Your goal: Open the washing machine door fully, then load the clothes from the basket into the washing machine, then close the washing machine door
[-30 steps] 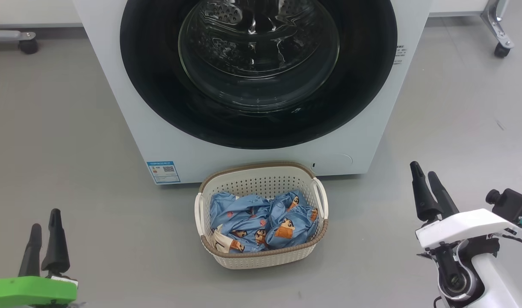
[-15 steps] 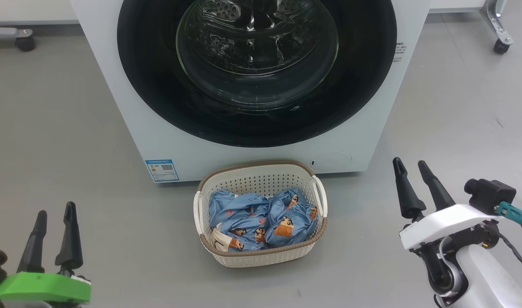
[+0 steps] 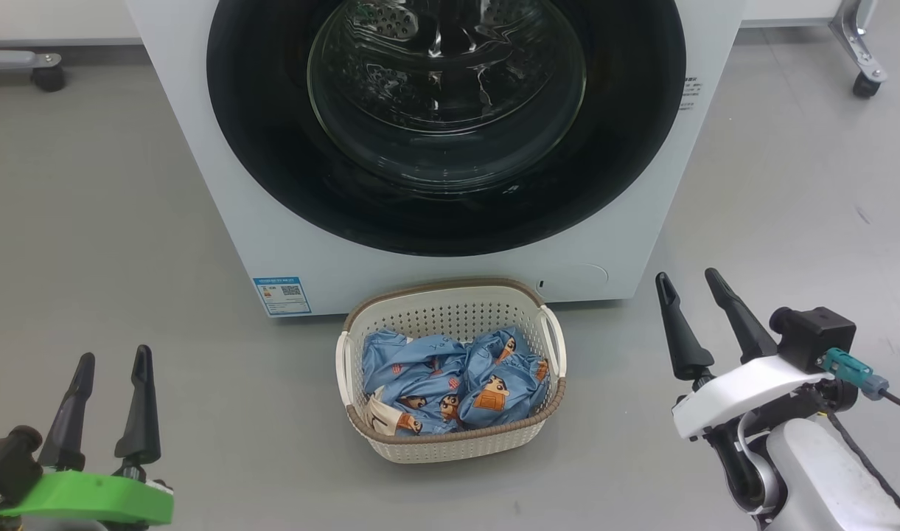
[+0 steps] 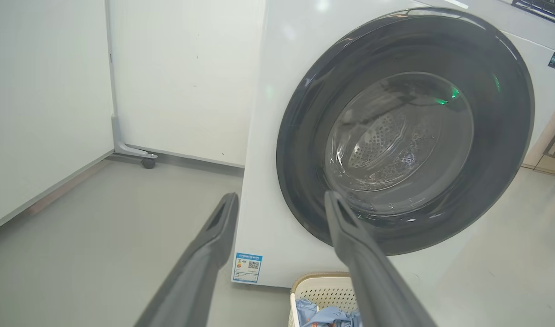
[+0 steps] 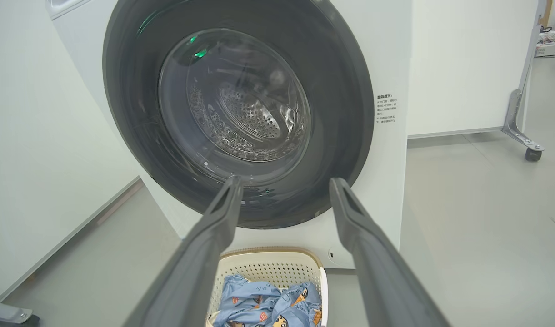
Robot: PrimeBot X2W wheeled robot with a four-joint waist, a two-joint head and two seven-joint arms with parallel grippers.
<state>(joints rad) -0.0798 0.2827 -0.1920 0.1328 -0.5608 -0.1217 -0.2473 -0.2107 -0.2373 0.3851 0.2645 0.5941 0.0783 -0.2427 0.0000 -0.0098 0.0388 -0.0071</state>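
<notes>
The white washing machine stands ahead with its round black-rimmed door shut flush against the front. The same door fills both wrist views, the steel drum showing through its glass. On the floor before the machine sits the cream basket holding the light blue clothes. My left gripper hovers open at the lower left, well left of the basket. At the lower right, my right gripper is open too, right of the basket, with nothing between its fingers.
Grey floor surrounds the machine. Wheeled frame legs stand at the far left and far right. White panels flank the machine on its left, and another white panel stands behind on the right. A blue label sticker marks the machine's lower front.
Both grippers have shifted inward toward the basket and a little forward, staying open. The door, basket and clothes have not moved.
</notes>
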